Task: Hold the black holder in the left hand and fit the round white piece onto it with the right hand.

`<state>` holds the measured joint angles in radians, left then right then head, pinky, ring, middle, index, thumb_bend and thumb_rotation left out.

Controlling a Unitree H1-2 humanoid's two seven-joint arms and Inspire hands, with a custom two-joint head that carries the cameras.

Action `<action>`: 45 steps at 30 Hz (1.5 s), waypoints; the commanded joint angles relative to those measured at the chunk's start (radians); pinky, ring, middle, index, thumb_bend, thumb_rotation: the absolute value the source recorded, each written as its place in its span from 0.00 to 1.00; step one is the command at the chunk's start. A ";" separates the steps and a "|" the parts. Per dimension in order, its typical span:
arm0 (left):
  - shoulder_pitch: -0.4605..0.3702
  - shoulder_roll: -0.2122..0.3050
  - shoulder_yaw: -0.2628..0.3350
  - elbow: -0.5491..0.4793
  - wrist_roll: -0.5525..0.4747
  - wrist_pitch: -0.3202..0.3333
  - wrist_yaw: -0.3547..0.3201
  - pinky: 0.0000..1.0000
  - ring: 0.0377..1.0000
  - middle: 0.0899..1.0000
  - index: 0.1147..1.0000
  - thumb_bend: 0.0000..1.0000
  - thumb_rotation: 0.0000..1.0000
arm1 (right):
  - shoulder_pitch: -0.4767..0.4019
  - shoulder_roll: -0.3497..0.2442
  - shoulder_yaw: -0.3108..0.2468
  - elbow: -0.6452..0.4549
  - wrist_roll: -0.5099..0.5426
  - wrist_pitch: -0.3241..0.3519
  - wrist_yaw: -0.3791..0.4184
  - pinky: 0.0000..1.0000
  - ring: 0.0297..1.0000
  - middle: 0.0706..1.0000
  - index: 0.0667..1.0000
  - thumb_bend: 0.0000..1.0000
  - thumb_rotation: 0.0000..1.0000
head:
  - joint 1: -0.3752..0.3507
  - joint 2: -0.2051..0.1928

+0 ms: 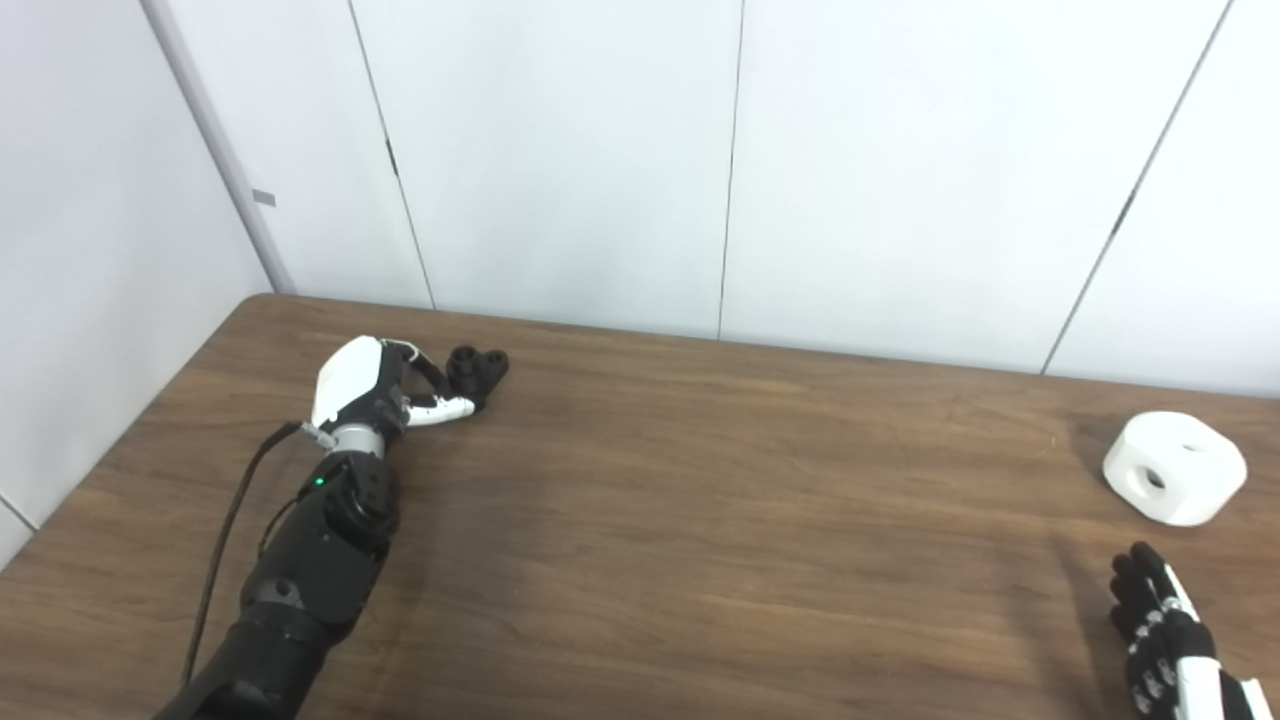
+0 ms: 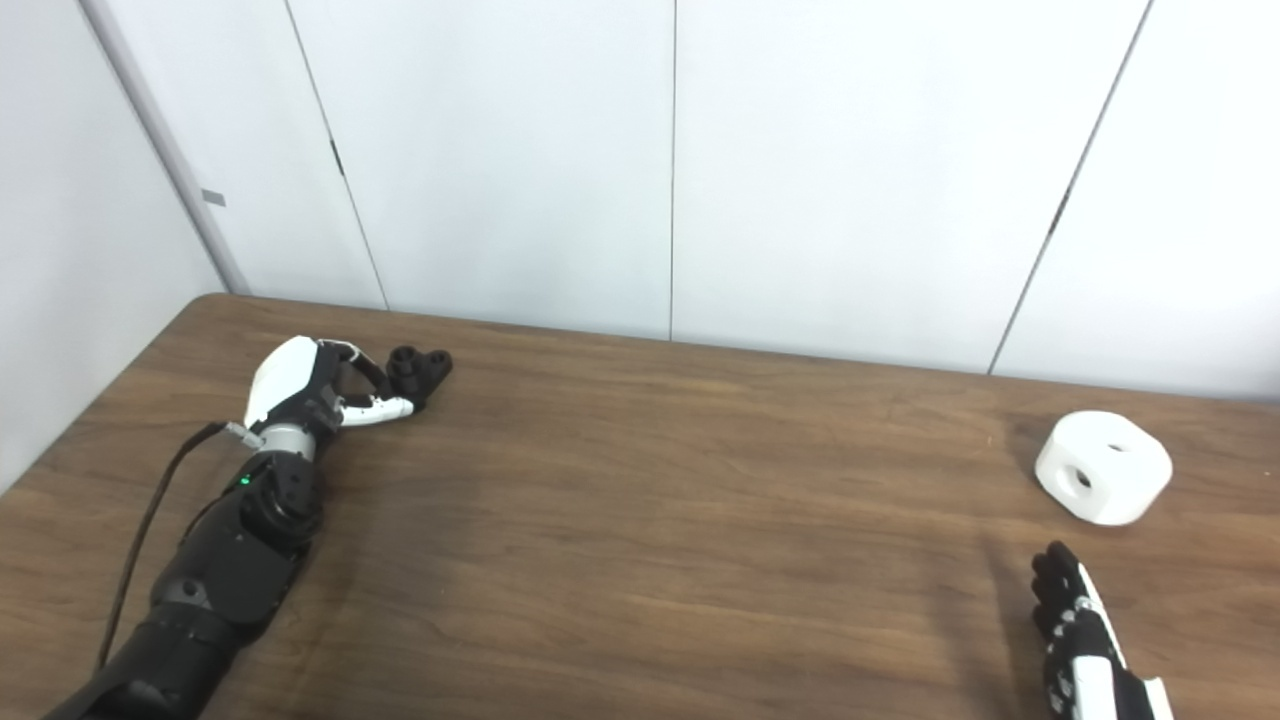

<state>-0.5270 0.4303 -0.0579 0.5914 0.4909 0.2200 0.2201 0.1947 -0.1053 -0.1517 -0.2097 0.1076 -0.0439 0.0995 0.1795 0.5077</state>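
Note:
The black holder (image 1: 478, 370) lies on the table at the far left, near the wall. My left hand (image 1: 375, 388) reaches up to it, white back upward. Its fingers and thumb are spread around the holder's near side, and the holder still rests on the wood. The round white piece (image 1: 1175, 467), with holes in its top and side, sits on the table at the far right. My right hand (image 1: 1160, 625) is just below it at the bottom right corner. Its fingers are stretched out and close together, and it holds nothing.
The brown wooden table (image 1: 700, 520) runs across the whole view, with white wall panels close behind its far edge. A black cable (image 1: 225, 530) trails along the left forearm. The table's left edge lies near the left arm.

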 commanded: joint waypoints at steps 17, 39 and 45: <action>0.057 0.011 -0.050 -0.194 -0.009 -0.024 -0.069 1.00 0.90 0.77 0.42 0.52 0.04 | 0.020 0.024 0.018 -0.002 -0.018 -0.037 -0.023 1.00 0.96 0.94 0.92 0.54 0.98 | -0.042 0.017; 0.281 -0.043 -0.233 -0.574 0.164 -0.094 -0.148 1.00 0.89 0.77 0.42 0.52 0.05 | 0.004 0.034 0.063 0.000 -0.070 -0.062 -0.073 1.00 0.94 0.94 0.94 0.50 1.00 | -0.138 0.043; 0.338 -0.059 -0.284 -0.661 0.216 -0.125 -0.182 1.00 0.89 0.77 0.42 0.52 0.05 | 0.003 0.039 0.076 -0.016 -0.086 -0.053 -0.082 1.00 0.94 0.93 0.93 0.50 0.98 | -0.161 0.057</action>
<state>-0.1853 0.3687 -0.3302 -0.0439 0.6800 0.1332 0.0516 0.1852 -0.0918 -0.0840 -0.2116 0.0262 -0.0656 0.0271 0.0184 0.5630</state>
